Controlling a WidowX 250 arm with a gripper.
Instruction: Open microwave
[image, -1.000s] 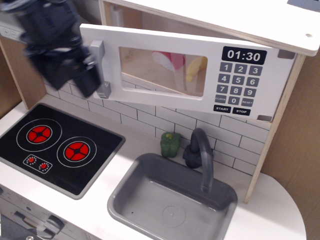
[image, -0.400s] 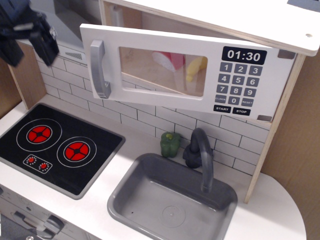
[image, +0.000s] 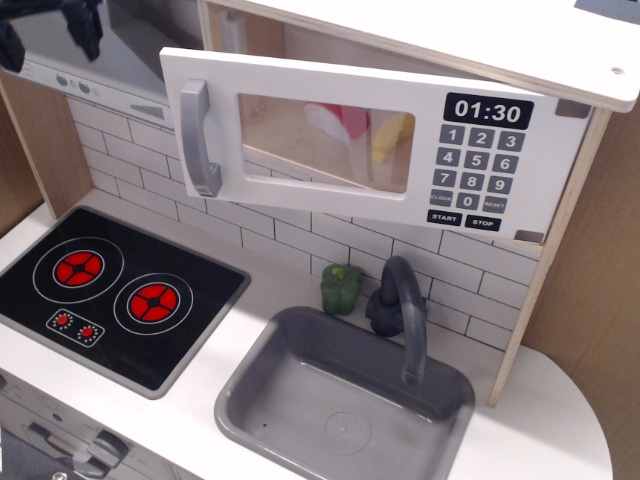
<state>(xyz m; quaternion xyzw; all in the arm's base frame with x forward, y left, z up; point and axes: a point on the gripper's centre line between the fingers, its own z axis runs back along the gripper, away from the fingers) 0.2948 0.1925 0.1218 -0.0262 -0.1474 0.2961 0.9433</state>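
Observation:
The white toy microwave (image: 400, 60) sits at upper centre. Its door (image: 330, 95) is swung partly open on its right hinge, so the left edge stands out from the cabinet. The door carries a grey bar handle (image: 197, 138), a clear window (image: 325, 140), a black clock display (image: 488, 111) reading 01:30 and a grey keypad (image: 480, 165). Red and yellow toy items show behind the window. My gripper (image: 45, 28) is at the top left corner, well away from the handle, holding nothing. Only its dark fingertips show; the jaws look spread.
A grey slanted range hood (image: 90, 60) is at top left behind the gripper. A black two-burner stove (image: 110, 290) lies at lower left. A grey sink (image: 340, 400) with a dark faucet (image: 400, 305) is at lower centre. A green toy pepper (image: 341, 288) stands behind the sink.
My gripper has let go of the door handle and pulled away up and to the left, almost out of frame. The door stays partly open in the same position.

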